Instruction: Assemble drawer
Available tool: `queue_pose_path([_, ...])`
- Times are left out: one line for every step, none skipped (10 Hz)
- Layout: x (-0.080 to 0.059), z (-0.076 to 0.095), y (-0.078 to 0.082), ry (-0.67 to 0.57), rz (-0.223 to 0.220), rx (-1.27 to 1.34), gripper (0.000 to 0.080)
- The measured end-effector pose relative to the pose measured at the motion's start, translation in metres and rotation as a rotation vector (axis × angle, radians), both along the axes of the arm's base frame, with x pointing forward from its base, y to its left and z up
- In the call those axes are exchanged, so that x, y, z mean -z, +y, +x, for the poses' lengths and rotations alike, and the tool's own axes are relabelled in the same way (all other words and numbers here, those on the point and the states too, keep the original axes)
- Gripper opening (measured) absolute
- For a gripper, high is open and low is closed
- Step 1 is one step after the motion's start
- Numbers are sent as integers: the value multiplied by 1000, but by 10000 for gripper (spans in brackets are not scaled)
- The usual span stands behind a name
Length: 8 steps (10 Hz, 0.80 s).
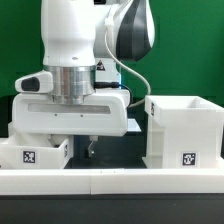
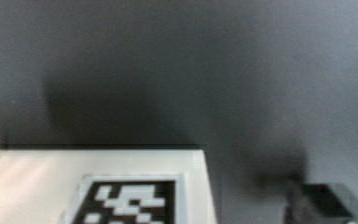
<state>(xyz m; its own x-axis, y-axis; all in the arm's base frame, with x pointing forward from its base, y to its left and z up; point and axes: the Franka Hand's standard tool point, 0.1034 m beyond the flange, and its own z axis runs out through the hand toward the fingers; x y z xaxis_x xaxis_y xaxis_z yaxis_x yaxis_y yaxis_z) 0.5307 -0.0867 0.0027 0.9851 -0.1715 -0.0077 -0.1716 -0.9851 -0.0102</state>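
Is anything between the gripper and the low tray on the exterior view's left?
Nothing visible does. The gripper straddles the tray's right wall, with nothing between them. The tall casing stands apart on the exterior view's right, out of that path.

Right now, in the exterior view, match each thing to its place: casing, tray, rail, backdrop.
Things:
1 casing
2 tray
3 rail
4 backdrop

Places:
A exterior view's left
B low along the front
C behind the arm
D exterior view's right

Pairs: 1-D, 2-A, 3-B, 4-C
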Motion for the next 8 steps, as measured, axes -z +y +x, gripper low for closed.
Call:
queue_pose_path([0, 0, 0, 0, 0, 0, 348])
queue_pose_path([0, 0, 0, 0, 0, 0, 165])
queue_pose_path([0, 0, 0, 0, 0, 0, 165])
queue_pose_path([0, 0, 0, 0, 0, 0, 72])
queue_pose_path([0, 0, 0, 0, 0, 0, 72])
queue_pose_path([0, 0, 0, 0, 0, 0, 72])
queue_pose_path([0, 0, 0, 0, 0, 0, 72])
queue_pose_path([0, 0, 0, 0, 0, 0, 72])
